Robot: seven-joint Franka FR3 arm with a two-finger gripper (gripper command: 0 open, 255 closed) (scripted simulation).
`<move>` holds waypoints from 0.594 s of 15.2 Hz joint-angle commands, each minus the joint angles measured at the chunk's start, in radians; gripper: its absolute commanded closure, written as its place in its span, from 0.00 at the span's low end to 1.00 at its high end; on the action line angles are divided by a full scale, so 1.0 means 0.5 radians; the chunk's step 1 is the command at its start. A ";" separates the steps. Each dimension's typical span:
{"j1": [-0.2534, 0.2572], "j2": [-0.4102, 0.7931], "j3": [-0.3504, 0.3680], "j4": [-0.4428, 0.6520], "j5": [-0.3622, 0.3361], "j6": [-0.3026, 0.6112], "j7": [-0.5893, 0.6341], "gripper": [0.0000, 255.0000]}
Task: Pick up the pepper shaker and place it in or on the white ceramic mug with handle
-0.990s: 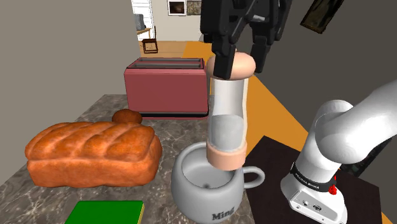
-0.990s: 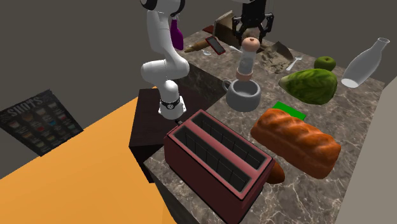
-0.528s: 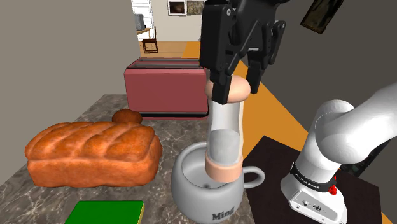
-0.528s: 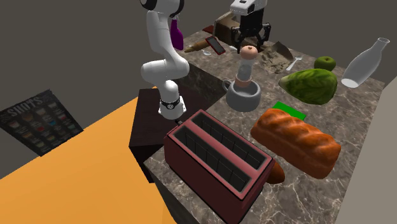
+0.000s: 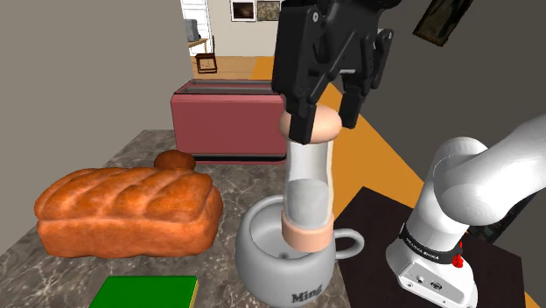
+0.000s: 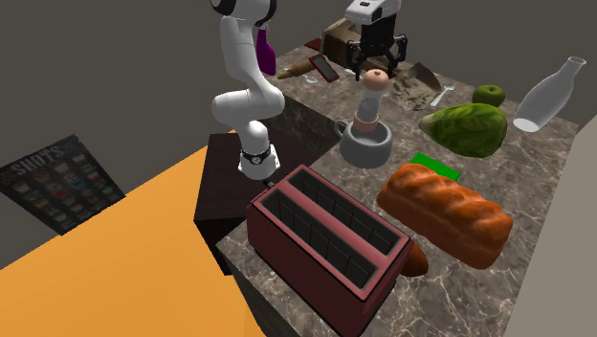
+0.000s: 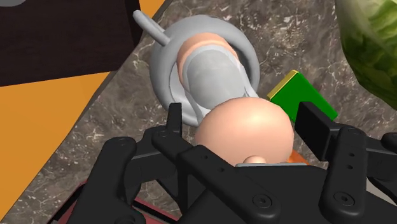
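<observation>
Pincer (image 5: 325, 127) spread, fingers flanking pepper shaker (image 5: 311, 188) cap, gripping it; shaker is held over mug's opening near tabletop (image 5: 229, 182) edge, bread (image 5: 127, 210) beside.

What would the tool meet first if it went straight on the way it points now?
Most likely the pepper shaker: its rounded cap sits right under the tool, held between the fingers. The shaker is held over the mug's opening, so pushing on would press it down.
</observation>
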 commanded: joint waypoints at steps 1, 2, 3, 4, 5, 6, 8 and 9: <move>0.000 0.003 0.001 -0.002 -0.002 -0.004 0.000 0.00; 0.000 0.003 0.001 -0.002 -0.002 -0.004 0.000 0.00; 0.000 0.002 0.001 -0.003 -0.001 -0.004 0.000 0.00; 0.000 0.002 0.001 -0.003 -0.001 -0.004 0.000 0.00; 0.001 0.000 0.001 -0.007 0.000 -0.002 -0.001 0.00; -0.008 0.028 -0.013 0.077 -0.016 -0.060 0.011 0.00; -0.027 0.093 -0.035 0.255 -0.046 -0.177 0.037 0.00; -0.034 0.122 -0.041 0.329 -0.057 -0.224 0.049 0.00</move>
